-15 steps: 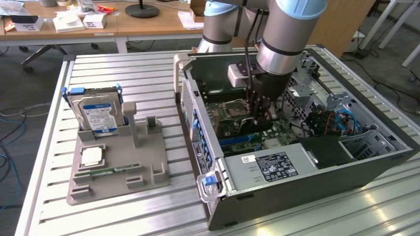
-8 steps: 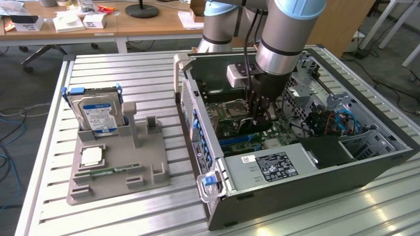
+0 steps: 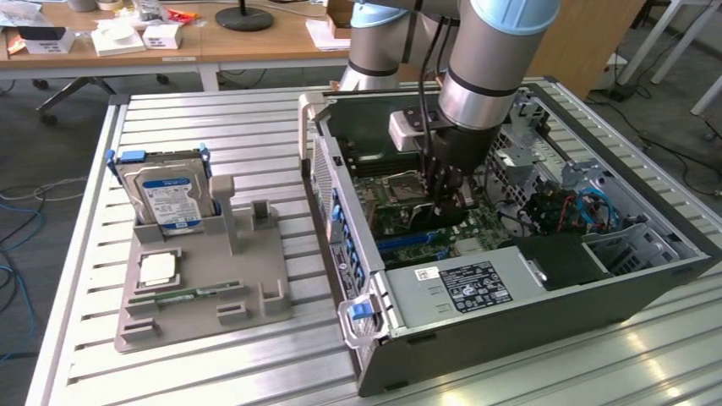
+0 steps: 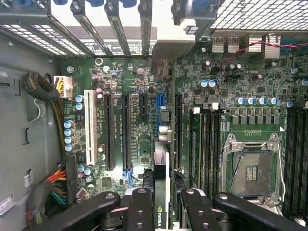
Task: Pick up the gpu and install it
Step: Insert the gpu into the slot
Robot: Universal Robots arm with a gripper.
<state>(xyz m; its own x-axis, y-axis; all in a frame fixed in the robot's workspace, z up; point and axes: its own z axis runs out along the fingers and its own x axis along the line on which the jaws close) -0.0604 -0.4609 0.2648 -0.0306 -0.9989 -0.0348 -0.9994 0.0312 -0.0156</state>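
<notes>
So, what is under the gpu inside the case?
The green motherboard, with a blue slot showing beyond the gpu. What lies directly beneath the card is covered.

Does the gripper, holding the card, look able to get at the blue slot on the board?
Likely yes: the gripper, shut on the card, lines up with the blue slot, and nothing lies between.

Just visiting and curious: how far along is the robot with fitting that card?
Pickup looks done: the gripper is shut on the gpu, seen edge-on in its grip. In hand: it is inside the case, over the motherboard, lined up with the blue slot. Left: seating it; part of that slot shows bare, so it likely isn't pressed home.
</notes>
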